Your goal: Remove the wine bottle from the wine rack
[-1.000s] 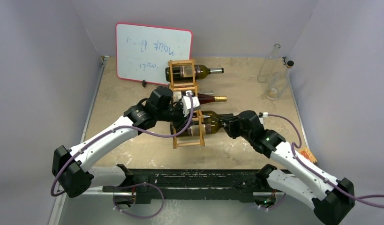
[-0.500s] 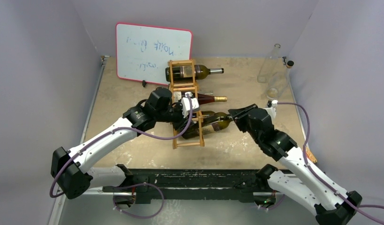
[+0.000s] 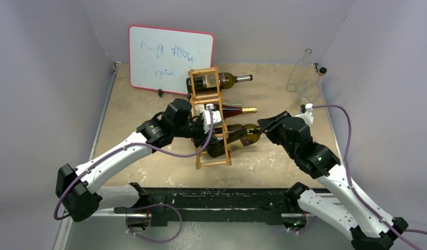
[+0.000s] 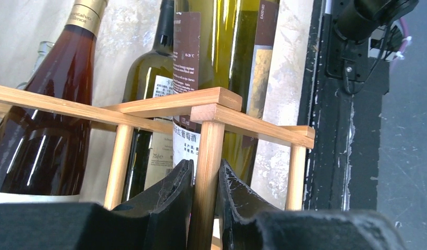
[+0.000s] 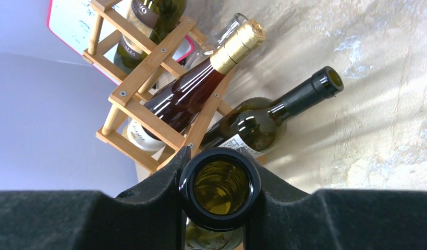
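Note:
The light wooden wine rack [image 3: 211, 125] lies on the table with four bottles in its openings. My right gripper [image 3: 261, 126] is shut on the neck of the nearest wine bottle [image 3: 237, 139], olive green with a label. Its body still sits in the rack's near opening, neck slanting up to the right. In the right wrist view the bottle's open mouth [image 5: 220, 187] sits between my right gripper's [image 5: 220, 179] fingers. My left gripper [image 4: 205, 174] is shut on an upright post of the wine rack [image 4: 221, 112], beside the green bottle [image 4: 227, 52].
A rosé bottle with gold foil [image 3: 237, 110] and two dark green bottles [image 3: 221, 80] fill the other rack openings. A red-edged whiteboard [image 3: 171, 57] stands at the back. Two clear glass bottles [image 3: 300, 73] stand at the back right. The black base rail [image 3: 216, 200] runs along the near edge.
My right arm has lifted and drawn the near bottle's neck to the right, tilting the bottle in its opening. The rack's near end has shifted slightly. My left gripper stays on the post.

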Available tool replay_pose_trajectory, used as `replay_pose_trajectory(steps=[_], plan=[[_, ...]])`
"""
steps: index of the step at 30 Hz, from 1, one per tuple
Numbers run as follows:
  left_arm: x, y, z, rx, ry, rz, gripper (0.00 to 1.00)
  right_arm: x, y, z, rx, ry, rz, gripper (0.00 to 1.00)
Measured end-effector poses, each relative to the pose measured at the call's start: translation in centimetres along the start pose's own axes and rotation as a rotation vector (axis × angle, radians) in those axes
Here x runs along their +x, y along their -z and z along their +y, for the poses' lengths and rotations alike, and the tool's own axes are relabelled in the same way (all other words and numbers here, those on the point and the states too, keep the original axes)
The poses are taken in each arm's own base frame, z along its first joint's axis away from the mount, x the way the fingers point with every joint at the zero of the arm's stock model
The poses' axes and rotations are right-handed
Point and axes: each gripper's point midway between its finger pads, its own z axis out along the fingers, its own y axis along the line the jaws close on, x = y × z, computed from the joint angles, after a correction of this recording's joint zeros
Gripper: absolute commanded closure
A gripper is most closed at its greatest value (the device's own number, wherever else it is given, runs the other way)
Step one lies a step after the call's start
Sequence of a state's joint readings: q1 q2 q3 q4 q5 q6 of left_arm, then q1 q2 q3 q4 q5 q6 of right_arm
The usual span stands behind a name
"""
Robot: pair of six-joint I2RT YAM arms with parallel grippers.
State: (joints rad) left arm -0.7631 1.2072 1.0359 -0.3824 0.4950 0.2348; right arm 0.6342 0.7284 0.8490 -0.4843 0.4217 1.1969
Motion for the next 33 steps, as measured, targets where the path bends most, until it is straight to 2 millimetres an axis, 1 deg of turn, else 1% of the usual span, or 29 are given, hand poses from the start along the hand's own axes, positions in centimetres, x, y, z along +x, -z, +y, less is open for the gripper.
replay_pose_trajectory(steps=[3, 6, 10, 15, 18, 24, 26, 30, 33], plan=[[-0.2, -0.1, -0.5, 0.021, 0.007, -0.010, 0.96, -0.7, 0.6, 0.5, -0.007, 0.038, -0.010, 1.00], [-0.3, -0.2, -0.6, 0.029, 0.008, -0.013, 0.98, -0.7, 0.8, 0.2, -0.014, 0.029, -0.014, 1.00], [-0.2, -0.4, -0.7, 0.036, -0.006, -0.011, 1.00, 0.0, 0.6, -1.3, -0.004, -0.038, -0.018, 1.00], [-0.2, -0.4, -0.7, 0.037, -0.018, -0.011, 1.00, 0.0, -0.2, -3.5, 0.109, -0.146, -0.055, 1.00], [-0.2, -0.4, -0.7, 0.037, -0.018, -0.011, 1.00, -0.3, -0.6, -4.3, 0.165, -0.186, -0.087, 1.00], [-0.3, -0.4, -0.7, 0.037, -0.019, -0.012, 1.00, -1.2, -0.5, -5.5, 0.224, -0.224, -0.150, 1.00], [-0.3, -0.5, -0.7, 0.037, -0.019, -0.012, 1.00, -1.6, -0.3, -5.8, 0.237, -0.231, -0.169, 1.00], [-0.2, -0.5, -0.7, 0.037, -0.019, -0.012, 1.00, -2.9, 0.8, -5.8, 0.230, -0.237, -0.209, 1.00], [-0.2, -0.5, -0.7, 0.037, -0.019, -0.012, 1.00, -4.1, 2.2, -5.9, 0.205, -0.229, -0.244, 1.00]])
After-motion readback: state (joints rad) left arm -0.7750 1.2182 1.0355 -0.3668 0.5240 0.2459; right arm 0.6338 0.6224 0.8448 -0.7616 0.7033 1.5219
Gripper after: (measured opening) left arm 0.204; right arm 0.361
